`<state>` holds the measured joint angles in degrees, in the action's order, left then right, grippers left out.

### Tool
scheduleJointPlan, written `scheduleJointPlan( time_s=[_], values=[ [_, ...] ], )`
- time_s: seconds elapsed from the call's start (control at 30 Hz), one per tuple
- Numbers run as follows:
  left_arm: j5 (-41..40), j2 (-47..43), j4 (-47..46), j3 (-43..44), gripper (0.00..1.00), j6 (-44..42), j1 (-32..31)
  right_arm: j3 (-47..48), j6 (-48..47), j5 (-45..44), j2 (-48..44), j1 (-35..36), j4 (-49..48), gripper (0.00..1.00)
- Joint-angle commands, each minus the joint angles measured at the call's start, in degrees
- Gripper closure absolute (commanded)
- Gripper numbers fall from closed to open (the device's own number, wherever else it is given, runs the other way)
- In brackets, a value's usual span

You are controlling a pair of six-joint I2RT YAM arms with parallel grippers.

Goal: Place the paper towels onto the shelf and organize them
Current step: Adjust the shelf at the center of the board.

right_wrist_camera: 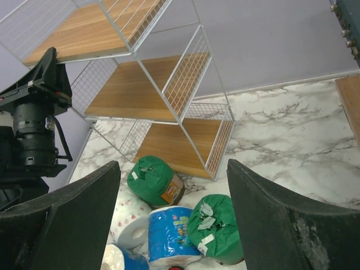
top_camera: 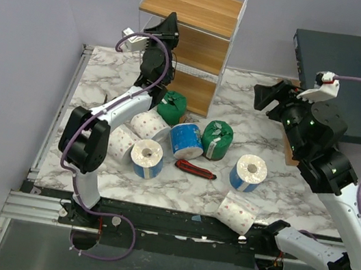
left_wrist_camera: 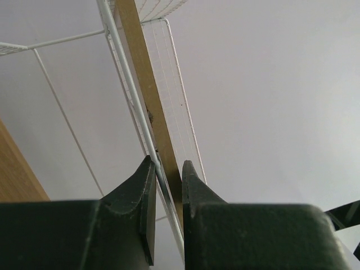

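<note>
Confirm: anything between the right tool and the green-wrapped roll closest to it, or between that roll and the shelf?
Nothing visible. Bare marble tabletop lies between the open right tool and the green-wrapped cylindrical paper towel roll, and on to the white wire shelf with wooden tiers. Left arm sits at its left front.

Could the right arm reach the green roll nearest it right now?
Probably yes: the right fingers stand open, the green roll lies unblocked ahead, and the left arm is away at the shelf.
</note>
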<state>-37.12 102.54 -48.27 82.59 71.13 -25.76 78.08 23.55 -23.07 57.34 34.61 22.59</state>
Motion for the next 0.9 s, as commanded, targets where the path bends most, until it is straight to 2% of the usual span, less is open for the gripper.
scheduleJointPlan(
  time_s=[0.0,0.2,0.47,0.53,0.67,0.83,0.87],
  values=[
    [-0.33,2.26,-10.73,7.48,1.00,-10.56,-1.50,-0.74,-0.69,-1.35,-0.41,0.19,-0.88,0.20],
    [-0.68,5.66,-10.04,9.99,1.00,-9.44,-2.49,-0.74,-1.22,-1.93,-0.33,0.19,-0.86,0.20],
    [-0.44,4.86,-11.65,7.57,1.00,-10.41,-2.98,-1.12,-1.40,-1.82,-0.21,0.19,-1.40,0.20],
    [-0.03,4.02,-12.52,6.44,0.92,-11.56,-2.93,-1.11,-1.45,-1.62,-0.17,0.19,-1.49,0.20],
    [0.22,2.14,-13.42,4.15,0.62,-12.98,-2.89,-0.85,-1.06,-1.16,-0.23,0.19,-1.38,0.20],
    [0.41,-2.06,-11.33,-0.09,0.37,-14.54,-2.85,0.70,-0.63,-0.23,0.09,0.18,0.18,0.20],
    [0.29,-3.07,-11.48,-1.04,0.29,-14.94,-2.83,1.19,-0.61,-0.13,0.18,0.20,0.49,0.20]
  ],
)
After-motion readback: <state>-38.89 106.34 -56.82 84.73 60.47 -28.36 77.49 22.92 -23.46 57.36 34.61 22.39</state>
